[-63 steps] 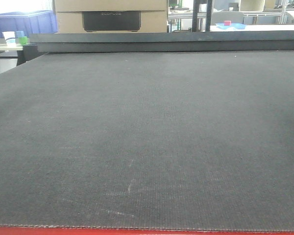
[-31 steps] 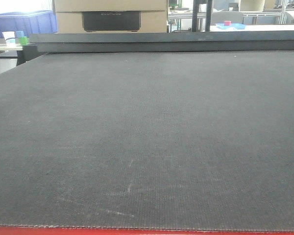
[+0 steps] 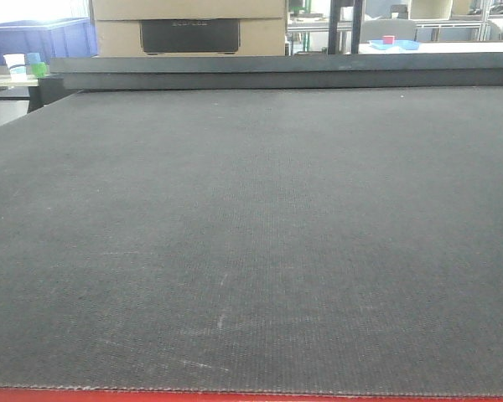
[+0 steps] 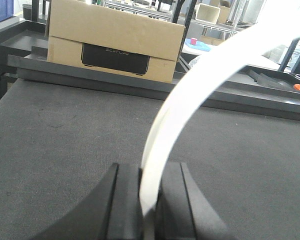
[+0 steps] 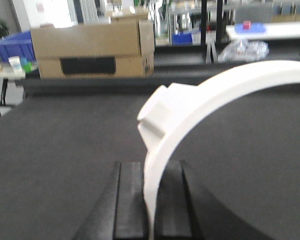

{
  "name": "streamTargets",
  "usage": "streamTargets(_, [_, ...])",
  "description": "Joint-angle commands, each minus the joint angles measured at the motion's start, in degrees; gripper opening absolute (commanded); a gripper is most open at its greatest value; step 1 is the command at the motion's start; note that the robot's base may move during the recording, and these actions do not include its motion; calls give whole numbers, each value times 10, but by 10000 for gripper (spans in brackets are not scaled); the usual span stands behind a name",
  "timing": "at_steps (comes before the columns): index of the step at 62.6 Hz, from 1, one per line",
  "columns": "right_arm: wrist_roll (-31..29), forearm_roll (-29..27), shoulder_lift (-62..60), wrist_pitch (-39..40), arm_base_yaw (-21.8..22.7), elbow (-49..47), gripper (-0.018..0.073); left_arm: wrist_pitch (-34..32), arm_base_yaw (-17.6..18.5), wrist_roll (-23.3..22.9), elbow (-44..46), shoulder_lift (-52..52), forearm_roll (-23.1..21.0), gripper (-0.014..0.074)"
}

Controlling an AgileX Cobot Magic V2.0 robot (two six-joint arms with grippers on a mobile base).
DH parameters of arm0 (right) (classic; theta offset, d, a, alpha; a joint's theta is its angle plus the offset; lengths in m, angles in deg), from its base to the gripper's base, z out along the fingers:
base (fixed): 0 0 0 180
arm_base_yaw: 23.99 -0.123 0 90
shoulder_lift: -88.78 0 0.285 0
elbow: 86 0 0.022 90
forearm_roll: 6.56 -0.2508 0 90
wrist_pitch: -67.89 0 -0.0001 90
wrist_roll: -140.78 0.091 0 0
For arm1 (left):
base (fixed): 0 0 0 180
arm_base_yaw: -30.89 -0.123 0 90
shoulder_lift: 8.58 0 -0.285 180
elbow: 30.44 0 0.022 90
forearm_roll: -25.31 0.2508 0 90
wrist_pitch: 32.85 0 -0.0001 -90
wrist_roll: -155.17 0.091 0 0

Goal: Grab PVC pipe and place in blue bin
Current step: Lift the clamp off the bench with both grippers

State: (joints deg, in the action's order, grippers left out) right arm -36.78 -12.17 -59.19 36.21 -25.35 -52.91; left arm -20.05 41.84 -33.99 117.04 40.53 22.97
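Observation:
In the left wrist view my left gripper (image 4: pixel 149 172) is shut on a white flat PVC pipe arc (image 4: pixel 190 95) that curves up and to the right, above the dark mat. In the right wrist view my right gripper (image 5: pixel 151 170) is shut on a white arc (image 5: pixel 205 95) with a squared tab (image 5: pixel 162 112) near the jaws. I cannot tell whether it is the same piece. A blue bin (image 3: pixel 42 38) stands far back left, and it also shows in the right wrist view (image 5: pixel 12 45). Neither gripper nor pipe shows in the front view.
A wide dark mat (image 3: pixel 251 234) with a red front edge covers the table. A raised dark ledge (image 3: pixel 285 71) runs along its far side. A cardboard box (image 3: pixel 189 25) stands behind the ledge. Cups sit on a side table (image 3: pixel 17 65) at the far left.

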Motion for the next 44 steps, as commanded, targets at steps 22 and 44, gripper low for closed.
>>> streamTargets(22, [-5, -1, -2, -2, 0, 2, -168, -18, 3, -1, 0, -5, 1, -111])
streamTargets(44, [-5, -1, -2, 0, 0, 2, -168, -18, 3, -1, 0, -5, 1, -111])
